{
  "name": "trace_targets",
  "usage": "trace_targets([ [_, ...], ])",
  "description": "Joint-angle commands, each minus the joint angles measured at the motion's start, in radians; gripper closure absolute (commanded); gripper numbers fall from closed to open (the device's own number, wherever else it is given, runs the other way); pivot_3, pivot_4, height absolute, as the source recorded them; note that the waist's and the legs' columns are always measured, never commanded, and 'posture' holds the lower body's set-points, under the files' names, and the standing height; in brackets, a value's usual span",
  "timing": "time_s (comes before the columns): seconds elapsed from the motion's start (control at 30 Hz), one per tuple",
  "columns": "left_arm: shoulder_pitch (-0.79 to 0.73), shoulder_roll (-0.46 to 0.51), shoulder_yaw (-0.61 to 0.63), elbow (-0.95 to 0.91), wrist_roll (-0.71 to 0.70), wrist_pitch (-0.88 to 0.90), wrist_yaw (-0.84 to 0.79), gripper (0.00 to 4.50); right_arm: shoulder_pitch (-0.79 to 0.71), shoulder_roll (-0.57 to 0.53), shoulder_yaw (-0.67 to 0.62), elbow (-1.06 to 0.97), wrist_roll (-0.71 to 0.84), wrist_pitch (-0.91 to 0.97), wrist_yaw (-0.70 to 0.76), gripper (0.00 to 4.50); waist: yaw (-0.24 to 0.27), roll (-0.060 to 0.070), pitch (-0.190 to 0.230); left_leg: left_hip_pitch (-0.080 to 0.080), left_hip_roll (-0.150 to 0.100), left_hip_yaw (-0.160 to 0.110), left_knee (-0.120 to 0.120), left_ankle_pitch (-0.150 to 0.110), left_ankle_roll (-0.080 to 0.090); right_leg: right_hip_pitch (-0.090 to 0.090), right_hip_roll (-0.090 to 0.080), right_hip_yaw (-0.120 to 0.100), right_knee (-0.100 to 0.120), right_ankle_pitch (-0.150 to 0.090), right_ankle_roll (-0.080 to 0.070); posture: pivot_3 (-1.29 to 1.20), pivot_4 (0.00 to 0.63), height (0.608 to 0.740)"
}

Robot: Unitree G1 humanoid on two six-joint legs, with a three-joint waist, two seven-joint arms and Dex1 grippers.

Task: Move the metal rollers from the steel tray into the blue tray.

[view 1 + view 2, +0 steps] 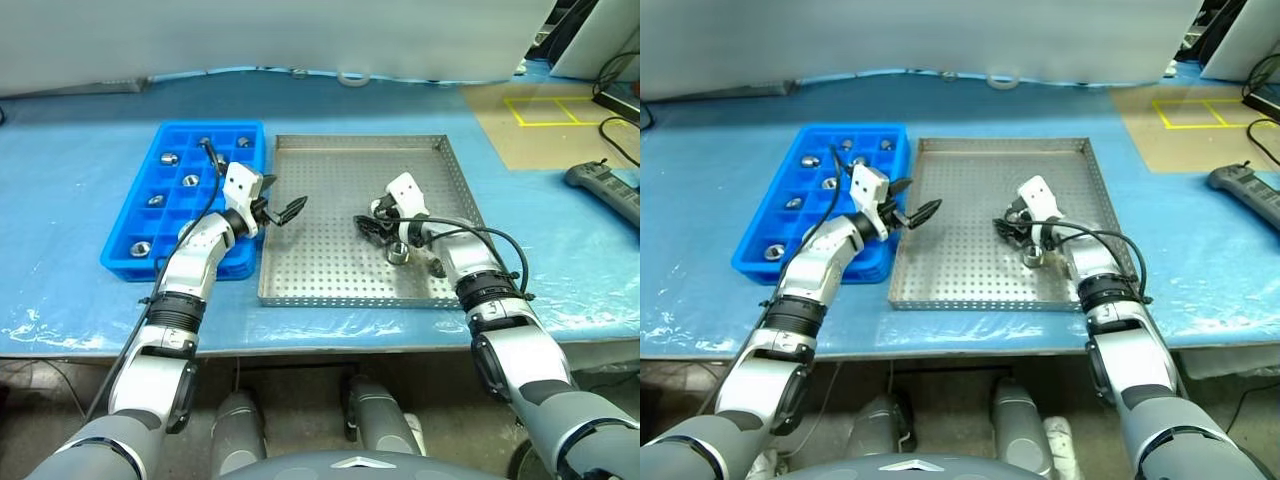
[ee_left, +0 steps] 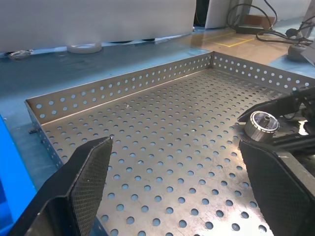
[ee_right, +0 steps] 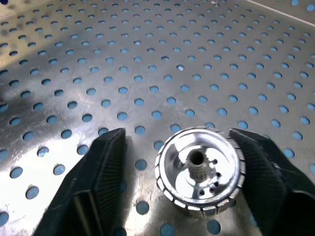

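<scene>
Over the steel tray (image 1: 330,280), right end effector (image 3: 179,167) loosely straddling a roller (image 3: 200,170), maybe ungripped; left end effector (image 2: 177,182) released.

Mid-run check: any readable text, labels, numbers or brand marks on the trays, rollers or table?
No readable text in any view.
Steel tray: perforations, no marking.
Blue tray: plain.
Roller between the right end effector's fingers: bare metal, no stamp visible.
Yellow tape squares: floor marking, no characters.
</scene>
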Motion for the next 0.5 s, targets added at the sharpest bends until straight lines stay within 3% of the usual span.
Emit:
trace_targets([
  [0.03,0.008,0.015,0.031,-0.054,-0.007,-0.004,0.028,0.0,-0.031,0.01,-0.04,-0.019,0.038,-0.022,0.007,2.29,0.002,0.0,0.0,0.0,0.0,0.0,0.0,0.0,0.0,0.0,0.0,0.0,0.0,0.0,0.0,-0.38,0.15,0.74],
  [0.1,0.015,0.019,0.055,-0.071,-0.016,-0.003,0.058,0.0,-0.044,0.025,-0.064,-0.026,0.068,-0.032,0.023,2.83,0.003,0.0,0.0,0.0,0.0,0.0,0.0,0.0,0.0,0.0,0.0,0.0,0.0,0.0,0.0,-0.36,0.15,0.74],
  [0.27,0.041,0.02,0.18,-0.144,-0.056,0.011,0.21,0.0,-0.107,0.096,-0.099,-0.022,0.131,-0.067,0.087,2.83,0.002,0.0,0.0,0.0,0.001,0.0,0.0,0.0,0.0,-0.001,0.001,0.0,0.002,0.0,0.0,-0.26,0.15,0.74],
  [0.5,0.189,0.049,0.37,-0.326,-0.052,0.024,0.463,0.0,-0.301,0.265,-0.096,0.172,0.138,-0.152,0.115,2.83,0.024,0.0,0.0,0.0,0.004,-0.001,-0.001,0.0,-0.002,-0.002,0.002,-0.003,0.003,0.0,0.0,-0.09,0.15,0.74],
])
